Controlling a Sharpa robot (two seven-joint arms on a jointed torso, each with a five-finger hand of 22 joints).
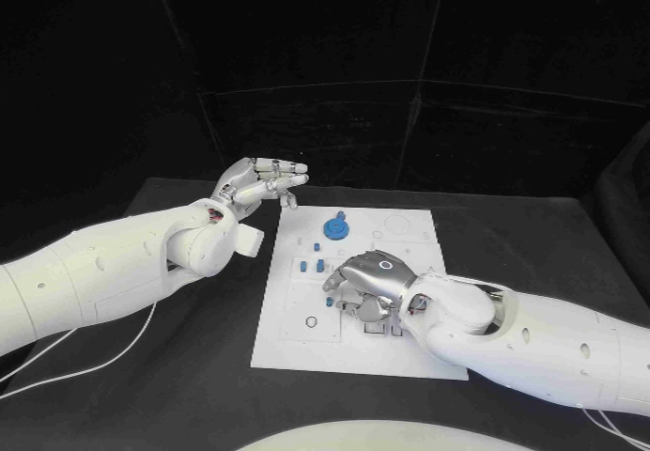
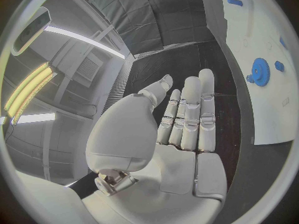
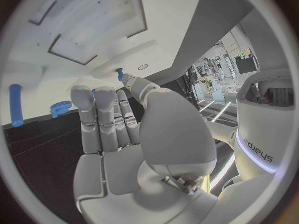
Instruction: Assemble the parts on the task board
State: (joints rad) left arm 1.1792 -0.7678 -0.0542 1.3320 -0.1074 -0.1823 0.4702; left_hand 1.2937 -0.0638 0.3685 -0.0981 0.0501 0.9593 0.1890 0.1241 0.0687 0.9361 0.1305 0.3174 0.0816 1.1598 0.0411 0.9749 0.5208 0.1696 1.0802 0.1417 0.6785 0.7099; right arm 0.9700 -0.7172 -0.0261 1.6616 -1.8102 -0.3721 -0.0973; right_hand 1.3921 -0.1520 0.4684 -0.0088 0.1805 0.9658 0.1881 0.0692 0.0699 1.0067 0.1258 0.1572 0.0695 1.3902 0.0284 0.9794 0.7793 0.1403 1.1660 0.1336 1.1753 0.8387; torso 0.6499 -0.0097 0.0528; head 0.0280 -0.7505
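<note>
My right hand (image 1: 373, 280) hangs over the middle of the task board (image 1: 407, 235), fingers (image 3: 102, 115) curled downward, and a small blue peg (image 3: 119, 73) stands on the board beside the tip of my thumb. My left hand (image 1: 260, 181) is raised beside the board's far left corner, above the desk (image 1: 177, 376), its fingers (image 2: 190, 112) straight and close together, released, with nothing in them. The board lies flat at the desk's middle. A blue gear (image 1: 337, 226) rests on the board's far part, and several small blue parts (image 1: 309, 265) stand just behind my right hand.
</note>
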